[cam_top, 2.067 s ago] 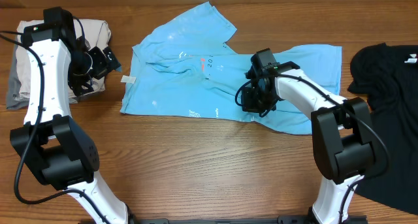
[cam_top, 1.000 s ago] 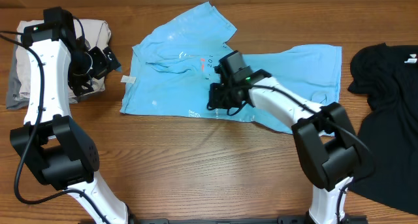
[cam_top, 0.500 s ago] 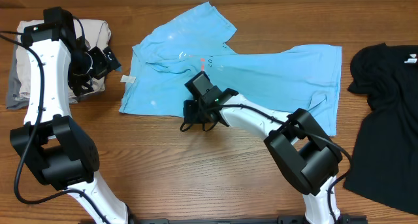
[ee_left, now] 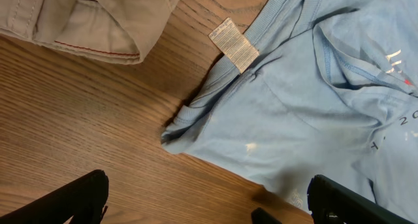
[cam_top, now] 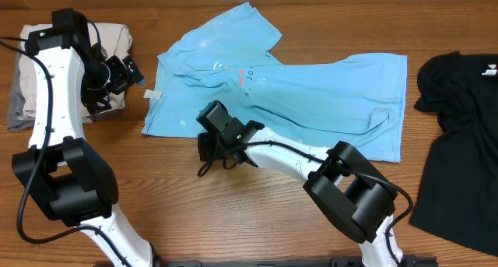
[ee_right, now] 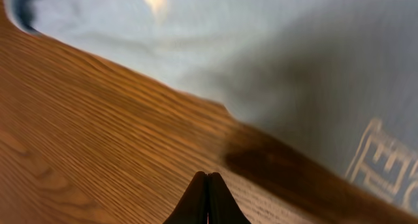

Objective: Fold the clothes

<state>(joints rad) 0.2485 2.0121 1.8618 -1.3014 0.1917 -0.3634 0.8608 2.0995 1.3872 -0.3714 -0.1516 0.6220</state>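
Note:
The light blue T-shirt [cam_top: 311,92] lies spread and crumpled across the table's far middle, lettering near its centre. It also shows in the left wrist view [ee_left: 307,113], with a white label at its edge, and in the right wrist view [ee_right: 274,54]. My right gripper [cam_top: 208,152] is shut and empty, low over bare wood just in front of the shirt's near left hem; its closed fingertips [ee_right: 207,179] touch nothing. My left gripper [cam_top: 117,76] hangs open and empty left of the shirt, its fingers [ee_left: 209,198] wide apart above the wood.
A folded beige and grey garment pile [cam_top: 47,72] sits at the far left, its beige edge in the left wrist view [ee_left: 85,21]. A black T-shirt [cam_top: 459,142] lies at the right edge. The wooden table [cam_top: 233,212] is bare along the front.
My right gripper has slid left along the shirt's near hem, from its middle-right to off its lower left edge onto bare wood. The shirt's right part now lies flatter. The left arm has not moved.

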